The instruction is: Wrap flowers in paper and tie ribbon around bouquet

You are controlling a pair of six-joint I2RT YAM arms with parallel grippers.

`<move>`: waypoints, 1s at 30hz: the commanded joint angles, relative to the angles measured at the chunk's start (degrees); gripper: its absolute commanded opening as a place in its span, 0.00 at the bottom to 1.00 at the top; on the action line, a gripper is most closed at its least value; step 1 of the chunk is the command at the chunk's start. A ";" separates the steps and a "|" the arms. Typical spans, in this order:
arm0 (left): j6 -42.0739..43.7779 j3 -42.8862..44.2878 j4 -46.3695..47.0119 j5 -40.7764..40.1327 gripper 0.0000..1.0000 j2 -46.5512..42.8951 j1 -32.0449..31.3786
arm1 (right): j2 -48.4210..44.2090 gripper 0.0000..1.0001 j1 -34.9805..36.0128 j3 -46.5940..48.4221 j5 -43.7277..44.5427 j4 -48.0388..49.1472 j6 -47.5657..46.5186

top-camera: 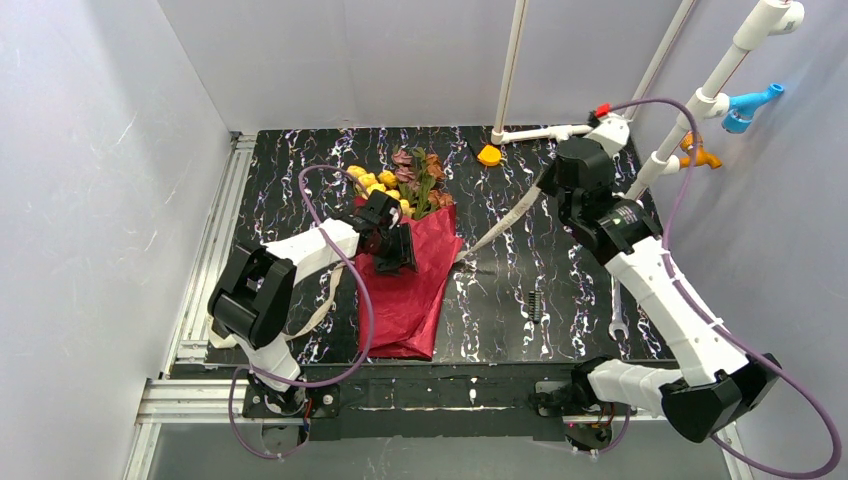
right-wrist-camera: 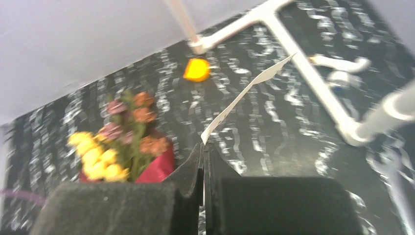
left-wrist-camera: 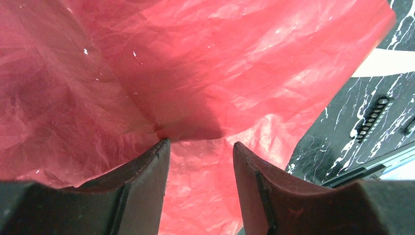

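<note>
tying step: the ribbon was stretched out from the wrapped bouquet

the bouquet (top-camera: 405, 290) lay on the dark surface (top-camera: 520, 290), with the red paper (left-wrist-camera: 220, 63) round the flowers (top-camera: 400, 180) and the blooms at the far end. the left tool (left-wrist-camera: 200, 144) sat on the paper with its fingers spread, pinching nothing i could see. the right tool (right-wrist-camera: 203, 147) was pressed together on the ribbon (top-camera: 500, 228), lifted off to the right. i saw no knot. i think the next move needed the ribbon brought over the cone and kept tight.

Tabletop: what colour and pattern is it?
The tabletop is black with white marbled streaks, clearest in the top external view.
</note>
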 commanded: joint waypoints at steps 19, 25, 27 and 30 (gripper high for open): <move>6.70 -1.62 -16.59 -17.07 0.66 -21.55 1.05 | 17.49 0.01 23.73 12.44 -36.44 20.83 -19.09; 4.69 -8.39 -23.00 -23.55 0.65 -32.47 2.45 | 32.29 0.01 30.77 21.49 -42.84 16.41 -21.70; 2.38 -11.25 -24.93 -25.46 0.64 -36.89 3.20 | 36.64 0.01 31.69 23.56 -44.55 16.37 -21.33; -1.45 -15.16 -28.22 -28.06 0.62 -45.05 4.30 | 42.93 0.01 32.12 26.03 -48.71 17.00 -20.49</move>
